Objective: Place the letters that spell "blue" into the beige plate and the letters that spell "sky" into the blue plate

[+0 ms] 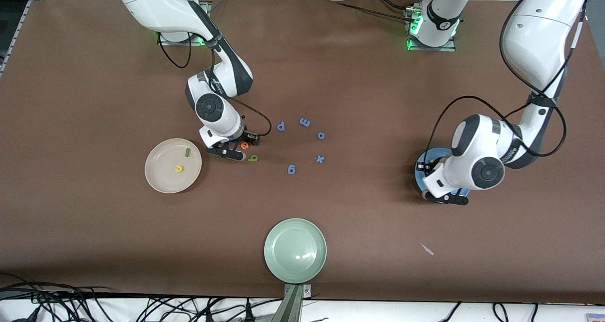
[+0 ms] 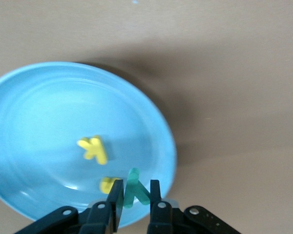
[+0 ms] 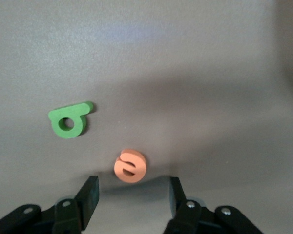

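Remaining for beige plate (image 1: 158, 178): orange "e" (image 3: 130, 165) between spread right fingers (image 3: 88, 195), green "b" (image 3: 68, 122); left fingers (image 2: 115, 197) pinching "y" (image 2: 136, 189) over blue plate (image 2: 39, 97).

I work in a robotics lab, not a home. My two white arms are bolted by metal base plates (image 1: 431, 44) to a big brown table (image 1: 359, 76), green status lights glowing at each base. Aluminium framing (image 1: 28, 14) runs along the table's edge, black cables (image 1: 142, 305) tangle on the floor near the front camera, and a camera mount (image 1: 294, 300) clamps to the table's near edge.
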### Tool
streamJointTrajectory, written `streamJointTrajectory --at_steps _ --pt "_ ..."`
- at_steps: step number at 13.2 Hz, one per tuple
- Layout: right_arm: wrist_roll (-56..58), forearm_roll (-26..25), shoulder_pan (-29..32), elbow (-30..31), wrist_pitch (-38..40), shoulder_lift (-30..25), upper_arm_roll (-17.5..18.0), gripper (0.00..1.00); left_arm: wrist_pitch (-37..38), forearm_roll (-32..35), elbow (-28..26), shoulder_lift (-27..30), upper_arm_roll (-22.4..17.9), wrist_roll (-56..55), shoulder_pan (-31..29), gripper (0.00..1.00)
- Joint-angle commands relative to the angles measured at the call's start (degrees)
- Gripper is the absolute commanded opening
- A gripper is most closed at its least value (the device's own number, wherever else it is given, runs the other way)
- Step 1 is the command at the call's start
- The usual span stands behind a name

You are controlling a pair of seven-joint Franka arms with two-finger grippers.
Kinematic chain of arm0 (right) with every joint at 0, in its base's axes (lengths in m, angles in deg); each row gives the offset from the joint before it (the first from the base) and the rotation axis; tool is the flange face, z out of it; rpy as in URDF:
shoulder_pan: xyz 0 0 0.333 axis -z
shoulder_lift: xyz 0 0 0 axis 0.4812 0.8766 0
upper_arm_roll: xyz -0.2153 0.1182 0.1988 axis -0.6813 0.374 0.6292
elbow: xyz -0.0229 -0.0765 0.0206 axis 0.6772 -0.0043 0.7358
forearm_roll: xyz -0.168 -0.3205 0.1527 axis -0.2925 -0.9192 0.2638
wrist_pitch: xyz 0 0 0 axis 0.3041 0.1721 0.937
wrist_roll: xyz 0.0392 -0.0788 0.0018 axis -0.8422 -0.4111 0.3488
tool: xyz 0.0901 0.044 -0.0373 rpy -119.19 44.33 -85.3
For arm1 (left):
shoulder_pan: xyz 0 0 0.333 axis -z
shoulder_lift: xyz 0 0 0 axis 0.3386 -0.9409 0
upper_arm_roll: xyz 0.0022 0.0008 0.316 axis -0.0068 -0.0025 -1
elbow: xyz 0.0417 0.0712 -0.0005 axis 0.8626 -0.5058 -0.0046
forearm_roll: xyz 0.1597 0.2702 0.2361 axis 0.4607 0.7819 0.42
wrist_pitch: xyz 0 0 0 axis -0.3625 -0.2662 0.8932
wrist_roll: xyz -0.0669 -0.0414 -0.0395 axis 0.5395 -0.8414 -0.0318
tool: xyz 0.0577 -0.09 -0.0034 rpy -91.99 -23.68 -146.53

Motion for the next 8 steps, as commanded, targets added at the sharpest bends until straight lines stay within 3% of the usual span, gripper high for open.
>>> streamJointTrajectory --at_steps 1,4,7,8 --pt "-0.80 -1.61 -0.12 1.47 -2.00 -1.18 -0.19 0.65 0.23 2.01 -0.10 0.67 0.85 1.45 0.02 1.00" --pt "-0.80 -1.61 -0.03 1.30 -3.41 -0.56 -0.19 0.57 0.49 1.31 0.52 3.73 1.29 1.19 0.38 1.00" --pt "-0.80 -1.61 0.06 1.30 -5.96 0.67 -0.28 0.54 4.44 1.31 0.52 11.89 1.82 1.54 -0.06 1.00" --pt "-0.80 -1.61 -0.03 1.30 -5.96 0.76 -0.28 0.47 4.71 1.22 0.61 15.06 1.91 1.63 -0.41 1.00"
